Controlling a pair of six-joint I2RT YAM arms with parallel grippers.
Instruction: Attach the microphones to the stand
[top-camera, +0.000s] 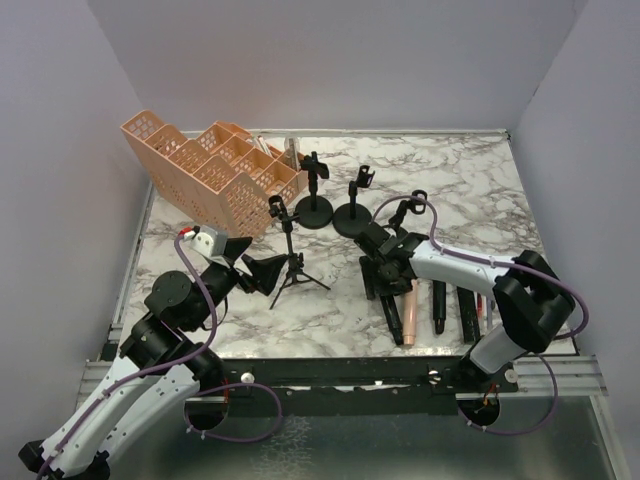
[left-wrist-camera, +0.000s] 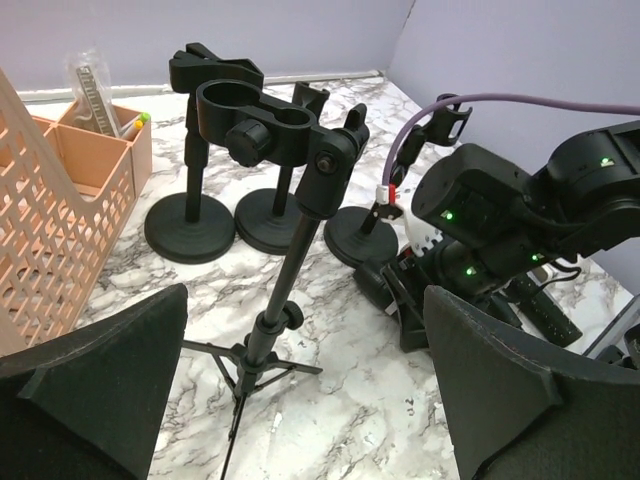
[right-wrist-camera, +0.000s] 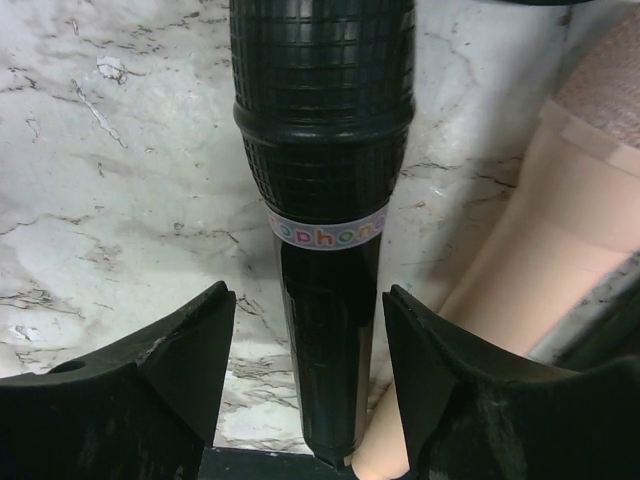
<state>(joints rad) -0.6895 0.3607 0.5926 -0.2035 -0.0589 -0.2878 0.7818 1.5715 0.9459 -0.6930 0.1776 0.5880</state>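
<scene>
A black tripod stand (top-camera: 290, 255) with an empty clip stands left of centre; in the left wrist view (left-wrist-camera: 290, 210) it rises between my spread fingers. My left gripper (top-camera: 262, 272) (left-wrist-camera: 305, 330) is open and empty beside it. Three round-base stands (top-camera: 315, 192) (top-camera: 352, 203) (top-camera: 405, 215) stand behind with empty clips. Several microphones lie at front right: a black one (top-camera: 388, 308) (right-wrist-camera: 325, 200), a pink one (top-camera: 410, 312) (right-wrist-camera: 560, 220) and two more black ones (top-camera: 438, 305) (top-camera: 467, 312). My right gripper (top-camera: 385, 265) (right-wrist-camera: 310, 340) is open, straddling the black microphone's handle without touching it.
An orange slotted basket (top-camera: 215, 170) (left-wrist-camera: 60, 210) leans at the back left, close to the stands. The right arm's wrist (left-wrist-camera: 520, 210) sits just right of the tripod stand. White walls enclose the marble table (top-camera: 470, 190) on three sides.
</scene>
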